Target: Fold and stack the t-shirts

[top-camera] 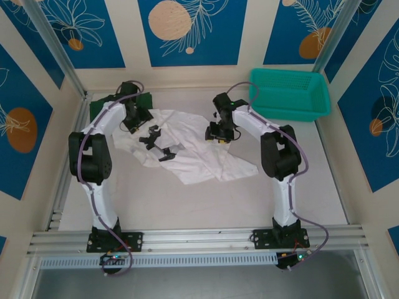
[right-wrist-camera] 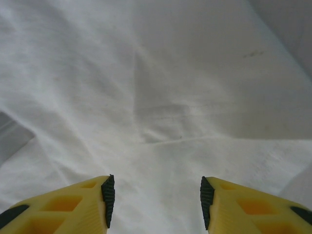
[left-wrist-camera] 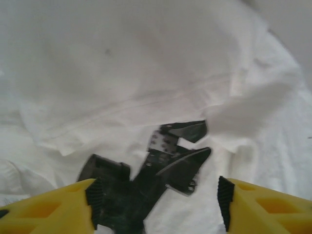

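Note:
The white t-shirt [top-camera: 199,152] lies rumpled and spread across the middle of the table, its black print [top-camera: 156,142] toward the left. A dark green t-shirt [top-camera: 147,99] lies at the back left, mostly hidden behind the left arm. My left gripper [top-camera: 133,124] hovers over the white shirt's left part. In the left wrist view it [left-wrist-camera: 158,204] is open, with the black print [left-wrist-camera: 165,161] on the cloth below the jaws. My right gripper [top-camera: 218,132] hangs over the shirt's right part. In the right wrist view it [right-wrist-camera: 155,202] is open above plain white t-shirt cloth [right-wrist-camera: 161,97], gripping nothing.
A teal mesh basket [top-camera: 290,93] stands at the back right corner. Bare table [top-camera: 187,205] stretches in front of the shirt toward the arm bases. Walls with blue panels close in the back and sides.

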{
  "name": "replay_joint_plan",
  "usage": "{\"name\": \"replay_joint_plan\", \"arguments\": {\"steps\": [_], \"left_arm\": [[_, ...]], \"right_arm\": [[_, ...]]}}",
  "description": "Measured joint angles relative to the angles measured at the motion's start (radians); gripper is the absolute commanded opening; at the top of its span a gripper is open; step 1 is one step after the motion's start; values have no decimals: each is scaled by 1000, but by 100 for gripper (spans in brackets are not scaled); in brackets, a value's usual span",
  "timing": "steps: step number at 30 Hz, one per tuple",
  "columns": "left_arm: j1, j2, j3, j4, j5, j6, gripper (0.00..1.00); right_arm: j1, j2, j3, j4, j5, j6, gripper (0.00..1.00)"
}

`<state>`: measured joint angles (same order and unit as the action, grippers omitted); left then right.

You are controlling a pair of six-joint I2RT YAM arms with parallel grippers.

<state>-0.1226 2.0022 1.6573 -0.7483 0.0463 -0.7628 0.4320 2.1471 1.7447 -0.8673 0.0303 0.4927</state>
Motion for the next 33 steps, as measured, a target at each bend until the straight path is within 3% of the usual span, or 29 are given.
{"name": "replay_joint_plan", "arguments": {"steps": [5,13,22,33], "left_arm": [[15,-43,-147,36,-35,-22,64],[89,-42,-163,84,13,12,70],[123,-42,-163,107,25,39,57],[130,9,-163,113,70,70,51]], "right_arm": [[18,59,53,-15,49,-5,47],[26,84,114,-26,80,-14,44],[48,172,202,-62,102,-35,31],[51,181,238,-94,110,-43,15]]}}
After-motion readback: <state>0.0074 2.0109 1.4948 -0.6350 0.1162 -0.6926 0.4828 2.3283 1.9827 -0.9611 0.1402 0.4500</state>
